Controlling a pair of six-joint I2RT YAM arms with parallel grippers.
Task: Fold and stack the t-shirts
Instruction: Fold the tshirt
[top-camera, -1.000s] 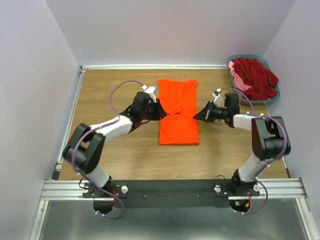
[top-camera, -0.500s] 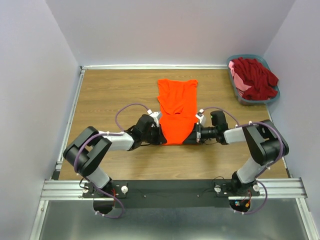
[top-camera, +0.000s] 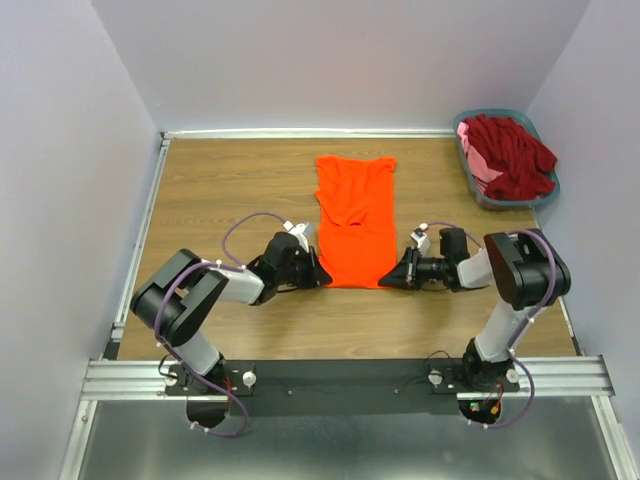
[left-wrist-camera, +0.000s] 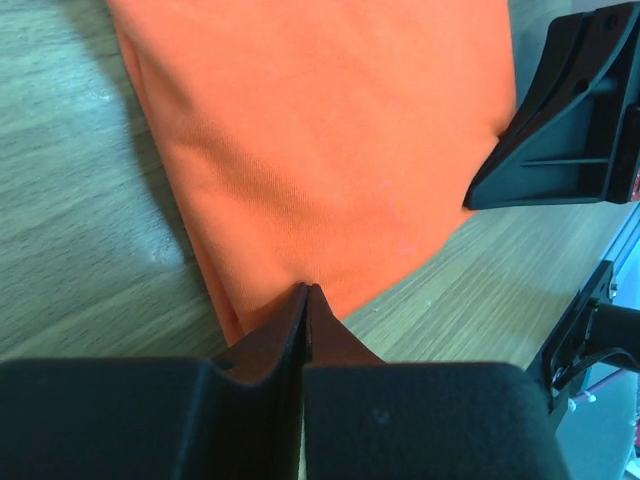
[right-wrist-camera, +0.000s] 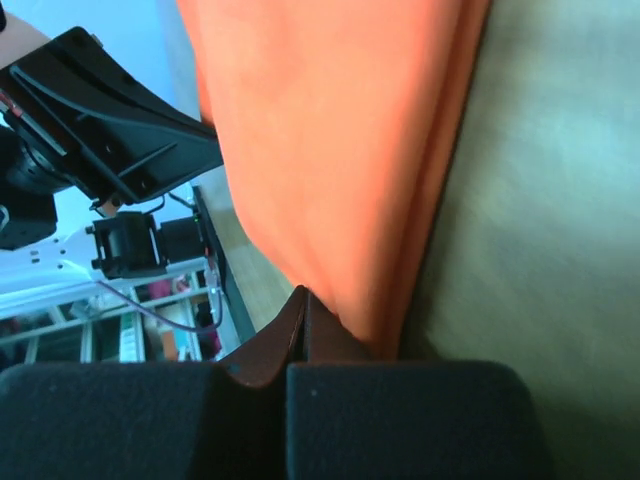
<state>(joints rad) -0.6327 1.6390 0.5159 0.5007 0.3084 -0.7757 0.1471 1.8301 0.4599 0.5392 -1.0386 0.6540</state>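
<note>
Two pinches, one at each lower corner. The left gripper (top-camera: 318, 272) is clenched on the near-left corner of the bright orange fabric t-shirt (top-camera: 355, 220). In the left wrist view its fingers (left-wrist-camera: 285, 335) meet in a thin line exactly where the hem (left-wrist-camera: 262, 318) enters them. The right gripper (top-camera: 386, 281) is likewise closed tight on the near-right corner. In its own wrist view the layered orange edge (right-wrist-camera: 385, 320) runs down into the meeting tips (right-wrist-camera: 298, 300).

Both arms lie low and reach inward from either side, each as near to the cloth as the other. The opposite gripper shows as a black wedge at the edge of each wrist view.

Seen from above, the shirt lies flat at the centre of the frame, already narrowed to a strip. Its long axis runs up the frame, away from both grippers. The held hem is the lower end, so folding it in half probably means carrying that hem straight up the frame.

Bare wooden table (top-camera: 230, 190) surrounds the strip, with a band of wood between its upper end and the back wall. The grey-blue plastic basket (top-camera: 497, 204) sits well apart at the upper right, holding a dark red garment (top-camera: 515, 155) and a pink garment (top-camera: 475, 160).
</note>
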